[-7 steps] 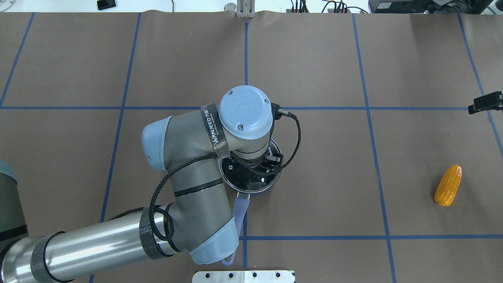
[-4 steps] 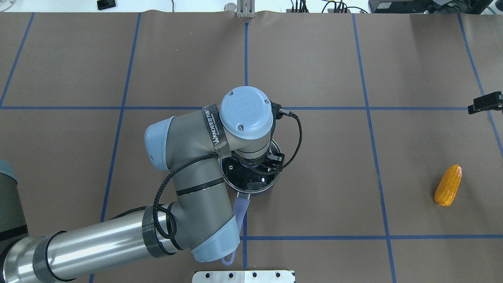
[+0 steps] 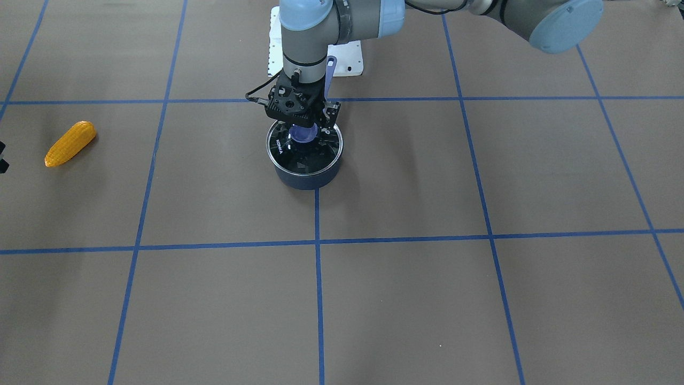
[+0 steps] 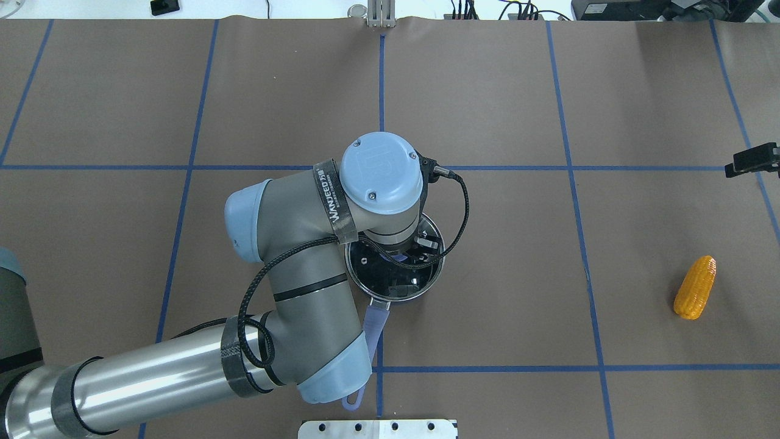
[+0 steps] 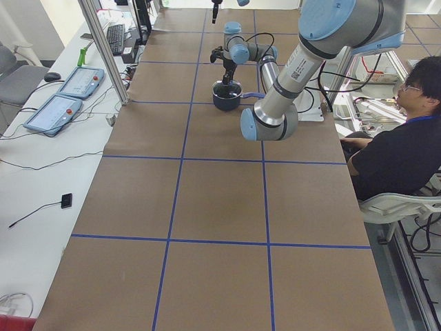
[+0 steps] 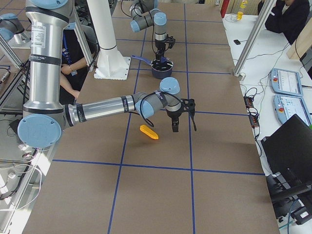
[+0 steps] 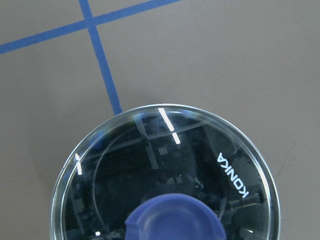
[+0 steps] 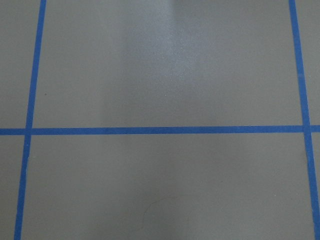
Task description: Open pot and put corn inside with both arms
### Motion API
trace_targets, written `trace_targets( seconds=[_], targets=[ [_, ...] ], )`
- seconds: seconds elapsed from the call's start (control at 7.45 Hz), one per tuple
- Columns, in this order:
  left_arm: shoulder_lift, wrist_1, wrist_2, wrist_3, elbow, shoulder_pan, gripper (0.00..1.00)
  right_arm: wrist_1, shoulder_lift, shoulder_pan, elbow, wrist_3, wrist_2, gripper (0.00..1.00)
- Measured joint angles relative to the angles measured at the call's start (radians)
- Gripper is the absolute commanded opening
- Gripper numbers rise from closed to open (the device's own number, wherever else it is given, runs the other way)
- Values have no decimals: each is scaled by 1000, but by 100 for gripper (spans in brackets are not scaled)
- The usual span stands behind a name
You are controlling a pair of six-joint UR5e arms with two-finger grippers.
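Observation:
The dark navy pot [image 3: 307,176] stands mid-table, its purple-blue handle [image 4: 373,320] pointing toward the robot. My left gripper [image 3: 304,125] is closing around the purple knob [image 3: 303,133] of the glass lid [image 4: 420,280], which sits on the pot's rim. In the left wrist view the lid [image 7: 165,165] fills the lower half. The orange-yellow corn [image 4: 694,288] lies on the table far to the right. My right gripper [image 4: 752,160] hangs beyond the corn, near the table's right edge, and looks open and empty in the exterior right view [image 6: 181,117].
Brown paper with a blue tape grid covers the table. The white base plate [image 4: 378,428] sits at the near edge behind the pot handle. A seated person [image 5: 406,138] is beside the table on the robot's side.
The left wrist has shifted slightly right, and the lid now shows a bright silver rim, larger and offset from before, as the pot has shifted a little. The corn and right gripper have not moved.

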Motion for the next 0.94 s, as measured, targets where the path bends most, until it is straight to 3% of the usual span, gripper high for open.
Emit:
trace_targets(
  seconds=[0.54,0.94],
  targets=[
    [3,1,0,0,-5,-6,71,0,0,-4,0,0,-5,100],
    [1,-1,0,-1,-7,-6,21,0,0,-6,1,0,-6,100]
  ],
)
